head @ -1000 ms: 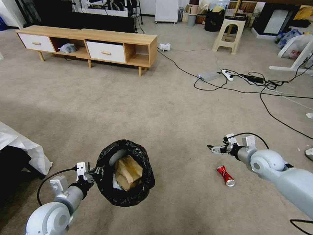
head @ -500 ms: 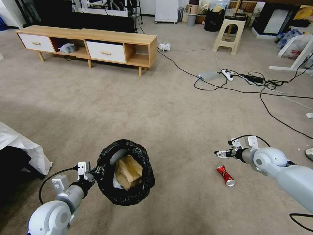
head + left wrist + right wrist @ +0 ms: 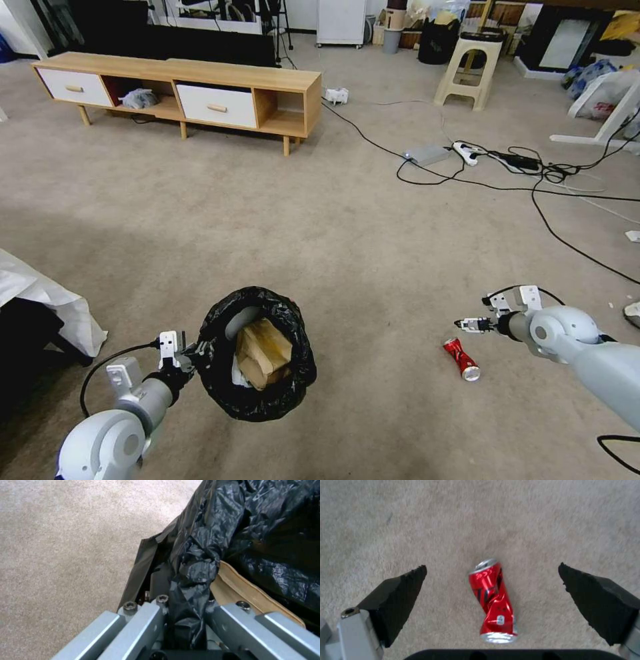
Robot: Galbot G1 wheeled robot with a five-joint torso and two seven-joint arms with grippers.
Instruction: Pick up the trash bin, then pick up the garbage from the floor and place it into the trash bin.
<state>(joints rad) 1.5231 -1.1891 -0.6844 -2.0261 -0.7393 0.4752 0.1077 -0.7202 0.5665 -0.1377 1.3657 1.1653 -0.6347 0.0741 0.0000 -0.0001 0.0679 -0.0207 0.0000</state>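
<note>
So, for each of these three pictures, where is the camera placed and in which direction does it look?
Head view: on the robot's head, looking forward and down at the carpet; both arms show, the left end effector shut on the trash bin, the right end effector open above the crushed red can.
Left wrist view: on the left wrist, facing the trash bin's rim, its fingers clamping it.
Right wrist view: on the right wrist, facing down at the can between its pads.
Shared: head and right wrist see the can.
</note>
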